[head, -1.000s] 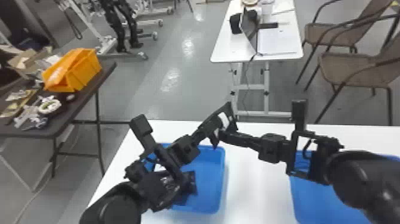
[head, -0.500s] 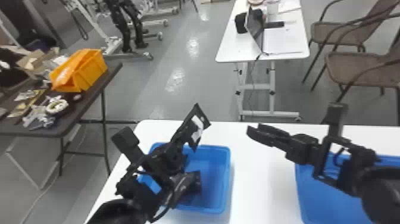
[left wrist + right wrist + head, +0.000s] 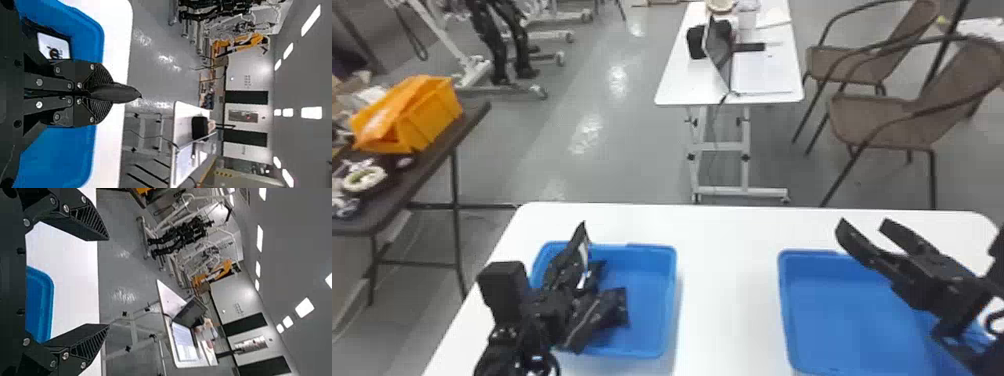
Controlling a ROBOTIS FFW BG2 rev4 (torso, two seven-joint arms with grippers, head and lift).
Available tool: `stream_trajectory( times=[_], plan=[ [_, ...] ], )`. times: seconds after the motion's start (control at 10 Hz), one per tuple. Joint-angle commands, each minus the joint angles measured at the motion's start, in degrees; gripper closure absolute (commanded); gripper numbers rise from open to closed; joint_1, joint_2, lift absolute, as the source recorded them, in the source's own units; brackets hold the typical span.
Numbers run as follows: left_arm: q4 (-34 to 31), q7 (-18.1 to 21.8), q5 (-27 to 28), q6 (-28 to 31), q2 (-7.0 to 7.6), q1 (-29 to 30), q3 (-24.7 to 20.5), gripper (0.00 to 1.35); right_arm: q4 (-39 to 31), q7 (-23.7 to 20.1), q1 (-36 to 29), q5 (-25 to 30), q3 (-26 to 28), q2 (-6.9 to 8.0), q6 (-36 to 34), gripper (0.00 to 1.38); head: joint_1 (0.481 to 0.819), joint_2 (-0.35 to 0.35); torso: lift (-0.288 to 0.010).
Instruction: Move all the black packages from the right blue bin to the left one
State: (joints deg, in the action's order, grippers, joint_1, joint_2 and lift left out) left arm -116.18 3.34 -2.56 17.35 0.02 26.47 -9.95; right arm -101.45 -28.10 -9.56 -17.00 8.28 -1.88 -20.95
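In the head view my left gripper (image 3: 559, 300) is over the left blue bin (image 3: 664, 300), shut on a black package (image 3: 571, 257) that stands up from its fingers. Other black packages (image 3: 602, 312) lie in that bin. The left wrist view has my left gripper (image 3: 111, 94) pinching the package (image 3: 121, 94), seen edge-on, while a white-labelled package (image 3: 54, 47) lies in the bin. Above the back of the right blue bin (image 3: 784, 305), my right gripper (image 3: 874, 235) is open and holds nothing. From the right wrist, my right gripper (image 3: 107, 282) has widely parted fingers.
Both bins stand on a white table (image 3: 727, 280) with a gap between them. Beyond it are a smaller white table (image 3: 702, 85) with a laptop and brown chairs (image 3: 892, 117). A dark table (image 3: 427, 167) with an orange bin (image 3: 429, 117) is at the left.
The right gripper was at the package beside the left one; it has let go and drawn back right, over the right bin. The left gripper has kept the package and lowered it toward the left bin.
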Motion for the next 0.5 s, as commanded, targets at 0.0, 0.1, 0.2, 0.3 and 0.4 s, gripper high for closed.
stream_trajectory(
  times=[0.0,0.1,0.2,0.3,0.4],
  plan=[
    [0.08,0.0,2.56,1.2,-0.17,1.39,0.81,1.19,-3.66,1.56,-2.75,1.35,1.83,0.12,0.64,0.25,0.695,0.149,-0.04],
    [0.08,0.44,0.37,-0.21,-0.17,1.22,0.55,0.76,-5.25,2.35,-4.15,3.2,2.45,0.47,1.43,0.25,0.695,0.123,-0.04],
    [0.08,0.7,-0.86,-5.48,-0.17,1.22,1.25,0.21,-5.95,2.88,-5.47,3.99,2.89,1.17,2.4,0.25,0.695,0.103,-0.04],
    [-0.09,0.09,-2.89,-10.49,0.33,0.69,2.57,0.0,-6.92,3.05,-7.23,4.43,3.41,1.93,3.28,0.25,0.695,0.085,-0.04],
    [-1.06,-0.88,-3.76,-15.06,0.25,0.43,3.89,0.08,-8.76,3.84,-9.6,5.66,3.5,1.93,4.77,0.25,0.695,0.068,-0.04]
  ],
)
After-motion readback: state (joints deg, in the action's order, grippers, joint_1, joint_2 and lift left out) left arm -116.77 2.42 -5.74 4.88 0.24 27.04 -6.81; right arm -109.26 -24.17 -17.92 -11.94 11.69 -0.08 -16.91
